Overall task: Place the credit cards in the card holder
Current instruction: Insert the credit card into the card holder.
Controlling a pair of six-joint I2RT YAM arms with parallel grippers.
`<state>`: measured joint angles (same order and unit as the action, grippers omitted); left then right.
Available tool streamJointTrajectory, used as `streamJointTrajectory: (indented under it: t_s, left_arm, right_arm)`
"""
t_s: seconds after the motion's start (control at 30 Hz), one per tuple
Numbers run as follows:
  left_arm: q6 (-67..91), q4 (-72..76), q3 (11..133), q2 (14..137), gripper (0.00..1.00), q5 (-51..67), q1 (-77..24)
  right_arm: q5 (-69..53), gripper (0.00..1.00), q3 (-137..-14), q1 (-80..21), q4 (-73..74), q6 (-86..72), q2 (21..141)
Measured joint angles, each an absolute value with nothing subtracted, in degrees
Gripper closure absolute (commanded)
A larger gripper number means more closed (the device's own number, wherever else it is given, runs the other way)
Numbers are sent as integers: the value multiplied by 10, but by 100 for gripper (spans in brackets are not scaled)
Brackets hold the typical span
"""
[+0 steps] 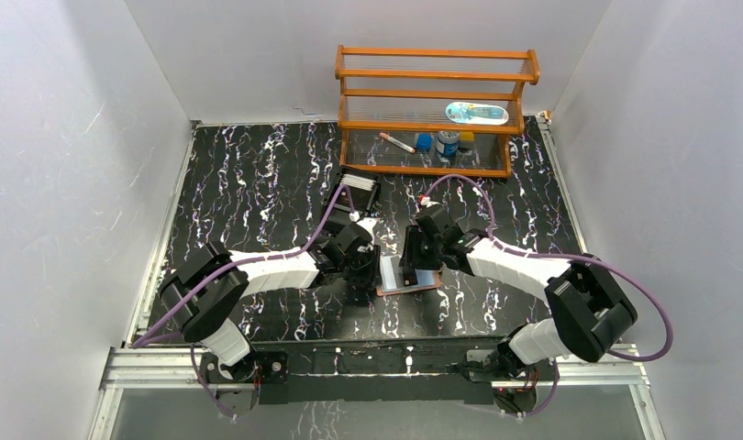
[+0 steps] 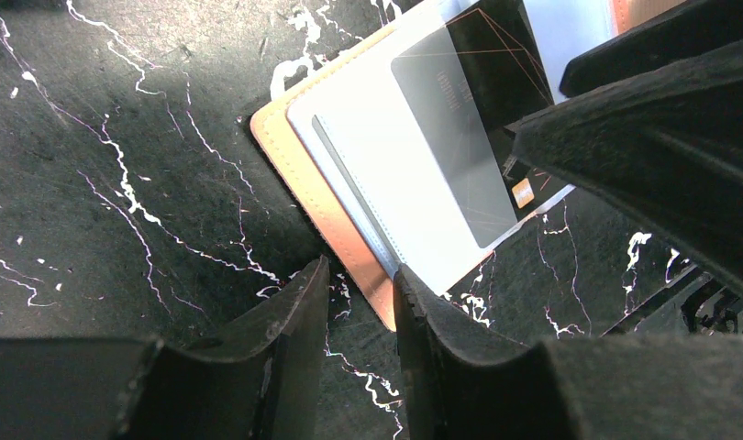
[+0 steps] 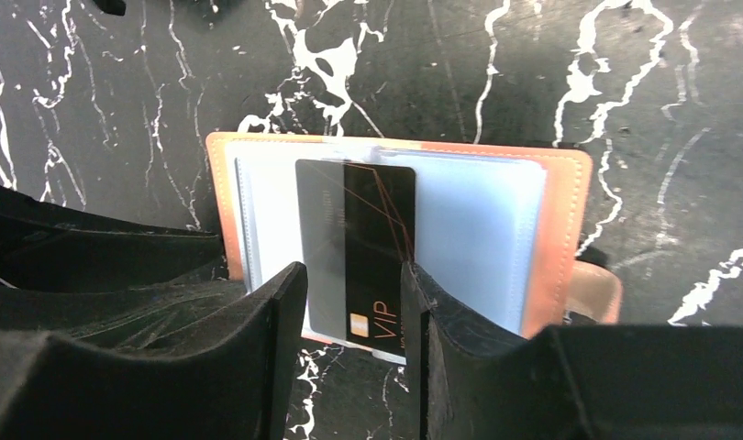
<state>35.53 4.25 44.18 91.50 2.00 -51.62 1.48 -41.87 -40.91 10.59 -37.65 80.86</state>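
The tan-brown card holder [image 1: 432, 286] lies open on the black marbled table between both grippers. A black and grey card marked VIP [image 3: 359, 238] lies along its middle, its near end within the holder's edge. A pale blue card [image 3: 478, 229] fills the right pocket, and the snap tab [image 3: 595, 291] sticks out beside it. My right gripper [image 3: 354, 270] is open, its fingers straddling the VIP card from above. My left gripper [image 2: 360, 270] is open at the holder's tan edge [image 2: 304, 174]; one fingertip [image 2: 406, 286] rests on that edge. Both grippers show from above, left [image 1: 363, 268], right [image 1: 412, 261].
A wooden rack [image 1: 437, 110] with small bottles and a pen stands at the back. A black tray [image 1: 357, 188] with more cards sits just behind the left gripper. The other arm's black fingers fill the upper right of the left wrist view [image 2: 643, 156].
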Motion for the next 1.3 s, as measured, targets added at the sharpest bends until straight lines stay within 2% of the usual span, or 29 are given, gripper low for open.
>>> streamJointTrajectory:
  t_s: [0.3, 0.5, 0.77, 1.0, 1.3]
  left_arm:
    - [355, 43, 442, 915, 69, 20, -516]
    - [355, 43, 442, 915, 69, 20, -516]
    - [355, 43, 442, 915, 69, 20, -517]
    - [349, 42, 442, 915, 69, 20, -518]
    - [349, 42, 442, 915, 69, 19, -518]
  right_arm:
    - [45, 52, -419, -409, 130, -371, 801]
    - [32, 58, -418, -409, 115, -370, 816]
    - [1, 59, -417, -409, 75, -370, 837]
    - [-3, 51, -415, -409, 65, -370, 836]
    - [51, 48, -417, -410, 110, -358, 803]
